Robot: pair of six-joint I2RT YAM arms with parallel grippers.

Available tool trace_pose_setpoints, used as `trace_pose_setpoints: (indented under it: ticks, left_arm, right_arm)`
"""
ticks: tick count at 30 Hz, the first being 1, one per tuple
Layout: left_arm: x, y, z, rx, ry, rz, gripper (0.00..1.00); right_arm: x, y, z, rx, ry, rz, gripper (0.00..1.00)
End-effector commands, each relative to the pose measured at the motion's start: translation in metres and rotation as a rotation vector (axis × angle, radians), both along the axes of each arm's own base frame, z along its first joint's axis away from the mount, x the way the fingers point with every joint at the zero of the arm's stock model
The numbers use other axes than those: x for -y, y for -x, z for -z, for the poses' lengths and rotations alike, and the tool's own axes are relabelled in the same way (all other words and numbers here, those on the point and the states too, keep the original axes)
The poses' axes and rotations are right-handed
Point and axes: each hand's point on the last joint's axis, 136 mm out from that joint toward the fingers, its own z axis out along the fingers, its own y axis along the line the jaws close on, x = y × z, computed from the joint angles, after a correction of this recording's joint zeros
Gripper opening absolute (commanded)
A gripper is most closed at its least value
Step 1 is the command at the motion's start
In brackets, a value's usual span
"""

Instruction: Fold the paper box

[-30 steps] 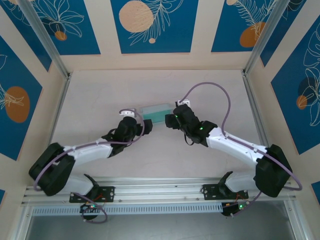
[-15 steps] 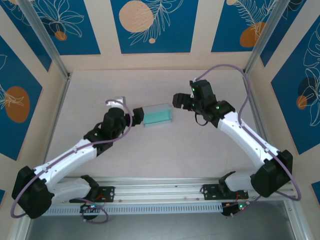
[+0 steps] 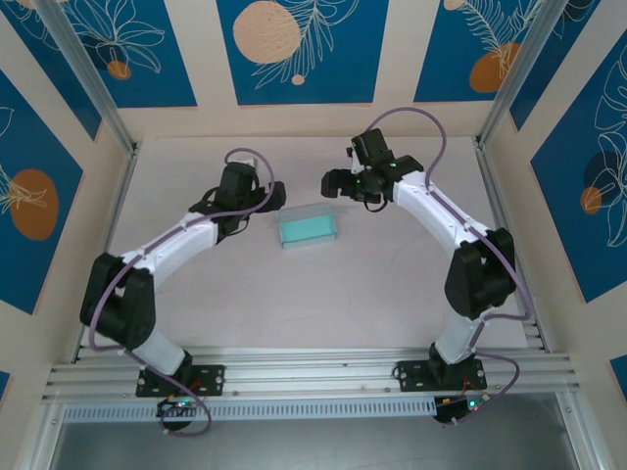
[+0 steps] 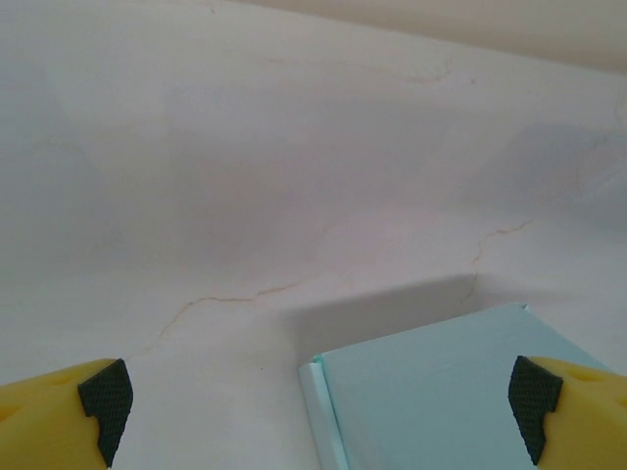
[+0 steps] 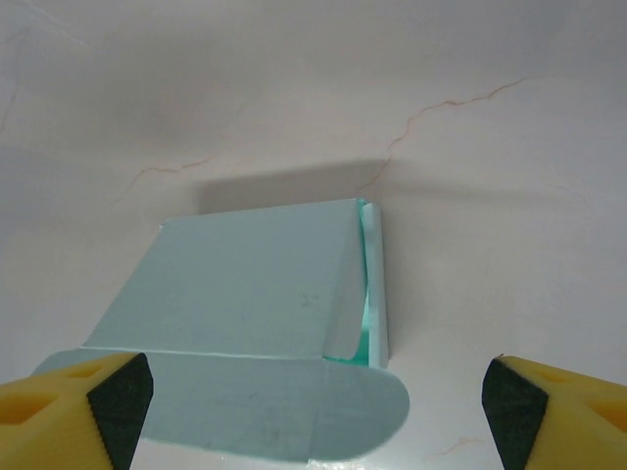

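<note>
1. Now the paper box (image 3: 308,227) lies free on the table (image 3: 392,294), a little past its middle toward the far edge. It rests flat on one broad face.
2. In the right wrist view, a rounded end flap (image 5: 294,416) is raised above the table, not tucked in.
3. A second ago both jaws were pressed in at the box's short ends. Both have since pulled back toward the far edge and touch nothing.
4. The left jaws stand wide apart near the box's far-left corner, and the right jaws, also apart, near its far-right corner.
5. Likely the body is formed and released, and tucking that flap remains.
6. The table is pale and matte, crossed by hairline cracks (image 5: 441,108).
7. Cream walls carry blue leaf-patterned panels (image 3: 294,49). Metal posts (image 3: 88,78) stand at the far corners, and a rail (image 3: 313,367) runs along the near edge.
</note>
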Motion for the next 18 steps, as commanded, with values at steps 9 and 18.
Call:
trace_pose_setpoints:
  ticks: [9, 18]
  left_arm:
    - [0.019, -0.005, 0.054, -0.170, -0.019, 0.086, 1.00]
    - [0.012, 0.009, 0.089, -0.245, -0.033, 0.063, 1.00]
  right_arm:
    - [-0.019, -0.012, 0.048, -0.150, -0.003, -0.096, 0.78]
    - [-0.013, -0.003, 0.077, -0.208, 0.001, -0.092, 0.74]
